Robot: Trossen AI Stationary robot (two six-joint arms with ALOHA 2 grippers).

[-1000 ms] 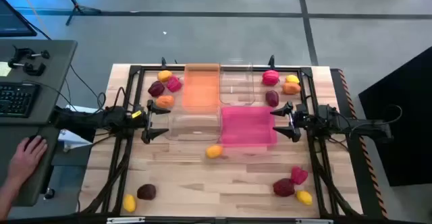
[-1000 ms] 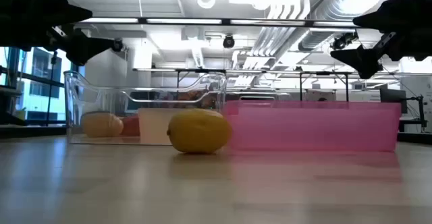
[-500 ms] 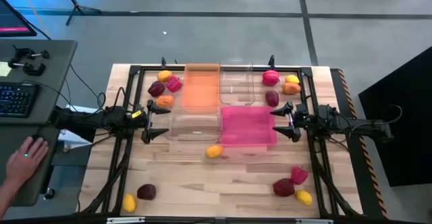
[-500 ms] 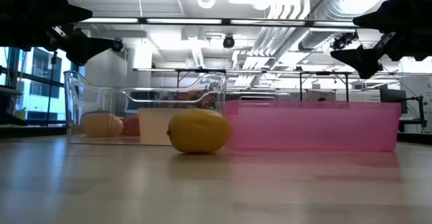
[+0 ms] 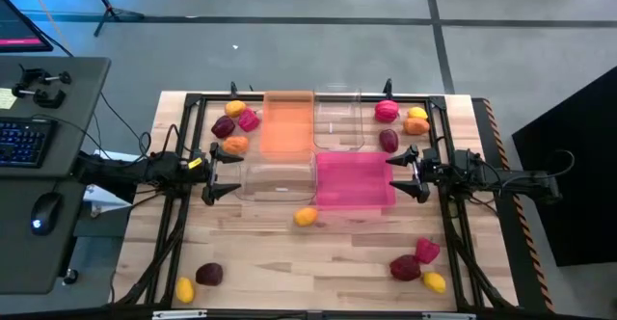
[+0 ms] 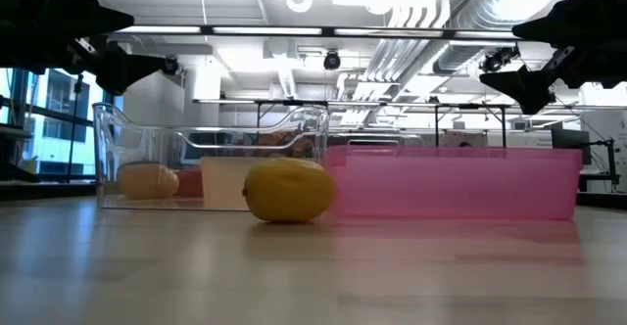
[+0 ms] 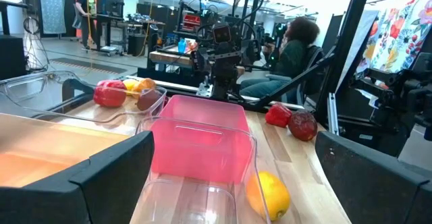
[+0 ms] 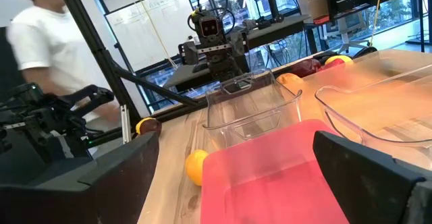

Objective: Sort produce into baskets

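Note:
Four baskets stand together mid-table: orange [image 5: 288,122], clear [image 5: 338,120], a second clear one [image 5: 278,177] and pink [image 5: 353,179]. All look empty. Produce lies on the table in groups at the far left [image 5: 234,122], far right [image 5: 400,122], near left [image 5: 198,280] and near right [image 5: 417,264]. One yellow-orange piece [image 5: 306,217] lies just in front of the baskets [image 6: 288,190]. My left gripper [image 5: 224,173] hovers open at the near clear basket's left end. My right gripper [image 5: 404,173] hovers open at the pink basket's right end. Both are empty.
A black frame [image 5: 193,103] runs round the table's edges. Bare wood lies between the baskets and the near edge. A desk with a keyboard [image 5: 24,142] and mouse stands to the left of the table. A person [image 8: 40,42] shows beyond the table in the right wrist view.
Both arms and all the produce have kept still. A person's hand that lay at the mouse on the desk to the left has drawn out of view.

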